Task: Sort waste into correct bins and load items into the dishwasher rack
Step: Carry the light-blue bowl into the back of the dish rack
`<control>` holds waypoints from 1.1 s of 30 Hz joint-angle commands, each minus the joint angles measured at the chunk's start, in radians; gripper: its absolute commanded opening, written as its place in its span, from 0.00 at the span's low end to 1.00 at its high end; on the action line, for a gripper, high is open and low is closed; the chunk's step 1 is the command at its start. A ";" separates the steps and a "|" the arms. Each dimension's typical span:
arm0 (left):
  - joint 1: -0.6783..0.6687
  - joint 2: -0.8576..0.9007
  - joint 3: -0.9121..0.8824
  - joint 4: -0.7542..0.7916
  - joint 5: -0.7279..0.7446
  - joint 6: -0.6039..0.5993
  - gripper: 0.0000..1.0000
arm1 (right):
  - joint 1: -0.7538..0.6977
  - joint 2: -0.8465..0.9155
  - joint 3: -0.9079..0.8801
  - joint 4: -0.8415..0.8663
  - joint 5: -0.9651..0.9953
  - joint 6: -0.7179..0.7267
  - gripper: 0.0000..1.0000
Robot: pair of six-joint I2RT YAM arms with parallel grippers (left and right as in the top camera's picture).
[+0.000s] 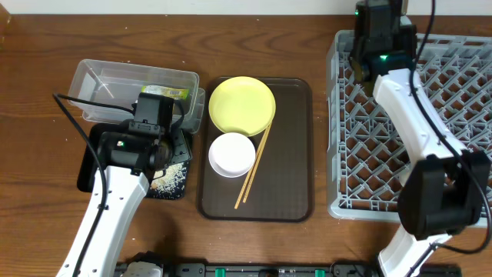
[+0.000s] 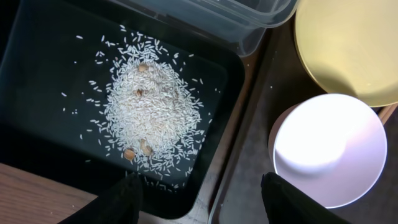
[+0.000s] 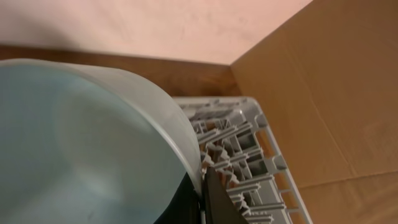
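My left gripper [image 2: 205,202] is open and empty, over the near edge of the black tray [image 2: 43,74], which holds a pile of rice [image 2: 149,118]. In the overhead view it is at the tray's right side [image 1: 173,146]. The clear tub [image 1: 100,81] holds the green-and-yellow wrapper [image 1: 165,91]. The yellow plate [image 1: 241,105], white bowl [image 1: 231,154] and chopsticks [image 1: 254,169] lie on the brown tray. My right gripper [image 3: 202,186] is shut on the rim of the light-blue bowl [image 3: 81,137], above the back left corner of the grey rack [image 1: 361,154]. The small white cup is out of view.
The brown serving tray [image 1: 296,154] lies between the bins and the rack. The left arm's cable arcs over the black tray [image 1: 88,165]. A cardboard wall [image 3: 323,93] stands to the right of the rack [image 3: 249,155].
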 commanded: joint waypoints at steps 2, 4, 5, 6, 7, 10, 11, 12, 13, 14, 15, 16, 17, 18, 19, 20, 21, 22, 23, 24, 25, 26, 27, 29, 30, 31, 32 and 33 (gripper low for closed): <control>0.005 0.006 -0.004 -0.002 -0.014 -0.006 0.64 | 0.000 0.067 0.003 0.001 0.090 -0.026 0.01; 0.005 0.006 -0.004 -0.002 -0.014 -0.006 0.64 | 0.002 0.092 0.003 -0.006 0.116 -0.025 0.01; 0.005 0.006 -0.004 -0.002 -0.014 -0.006 0.64 | 0.005 0.104 0.003 -0.006 0.136 -0.025 0.01; 0.005 0.006 -0.004 0.000 -0.014 -0.006 0.64 | 0.009 0.113 0.003 -0.006 0.148 -0.026 0.01; 0.005 0.006 -0.004 0.001 -0.014 -0.006 0.64 | 0.013 0.120 0.003 -0.010 0.148 -0.026 0.01; 0.005 0.006 -0.004 0.002 -0.014 -0.006 0.64 | 0.032 0.127 0.002 -0.025 0.144 -0.008 0.01; 0.005 0.006 -0.004 0.001 -0.014 -0.006 0.64 | 0.038 0.127 0.002 -0.034 0.134 0.009 0.02; 0.005 0.006 -0.004 0.001 -0.014 -0.006 0.64 | 0.043 0.127 0.002 -0.042 0.129 0.023 0.01; 0.005 0.006 -0.004 0.002 -0.014 -0.006 0.64 | 0.050 0.127 0.002 -0.052 0.129 0.032 0.01; 0.005 0.006 -0.004 0.001 -0.014 -0.006 0.64 | 0.056 0.127 0.002 -0.061 0.129 0.039 0.01; 0.005 0.006 -0.004 0.001 -0.014 -0.006 0.64 | 0.063 0.127 0.002 -0.077 0.128 0.052 0.01; 0.005 0.006 -0.004 0.001 -0.014 -0.006 0.64 | 0.069 0.127 0.002 -0.092 0.127 0.070 0.01; 0.005 0.006 -0.004 0.001 -0.014 -0.006 0.64 | 0.075 0.127 0.002 -0.111 0.119 0.084 0.01; 0.005 0.006 -0.004 0.001 -0.014 -0.006 0.64 | 0.079 0.127 0.002 -0.127 0.103 0.088 0.01; 0.005 0.006 -0.004 0.001 -0.014 -0.006 0.64 | 0.085 0.127 0.002 -0.150 0.080 0.089 0.01; 0.005 0.006 -0.004 0.001 -0.014 -0.006 0.64 | 0.089 0.127 0.002 -0.165 0.065 0.094 0.01; 0.005 0.006 -0.004 0.001 -0.014 -0.006 0.64 | 0.093 0.127 0.002 -0.189 0.050 0.115 0.01; 0.005 0.006 -0.004 0.001 -0.014 -0.006 0.64 | 0.098 0.127 0.002 -0.213 0.044 0.153 0.01; 0.005 0.006 -0.004 0.001 -0.014 -0.006 0.64 | 0.100 0.127 0.002 -0.235 0.039 0.191 0.01; 0.005 0.006 -0.004 0.001 -0.014 -0.006 0.64 | 0.103 0.126 0.002 -0.263 0.029 0.233 0.01; 0.005 0.006 -0.004 0.001 -0.014 -0.006 0.64 | 0.104 0.126 0.002 -0.287 0.013 0.263 0.01; 0.005 0.006 -0.004 0.001 -0.014 -0.006 0.64 | 0.105 0.125 0.002 -0.316 -0.011 0.298 0.01; 0.005 0.006 -0.004 0.001 -0.014 -0.006 0.64 | 0.105 0.124 0.002 -0.341 -0.032 0.328 0.01; 0.005 0.006 -0.004 0.001 -0.014 -0.006 0.64 | 0.105 0.119 0.002 -0.389 -0.073 0.388 0.03; 0.005 0.006 -0.004 0.001 -0.014 -0.006 0.64 | 0.105 0.114 0.002 -0.408 -0.093 0.409 0.06; 0.005 0.006 -0.004 0.001 -0.014 -0.006 0.64 | 0.105 0.111 0.002 -0.421 -0.109 0.417 0.09; 0.005 0.006 -0.004 0.001 -0.014 -0.006 0.64 | 0.105 0.105 0.002 -0.430 -0.123 0.421 0.14; 0.005 0.006 -0.004 0.001 -0.014 -0.006 0.64 | 0.105 0.097 0.002 -0.438 -0.134 0.421 0.20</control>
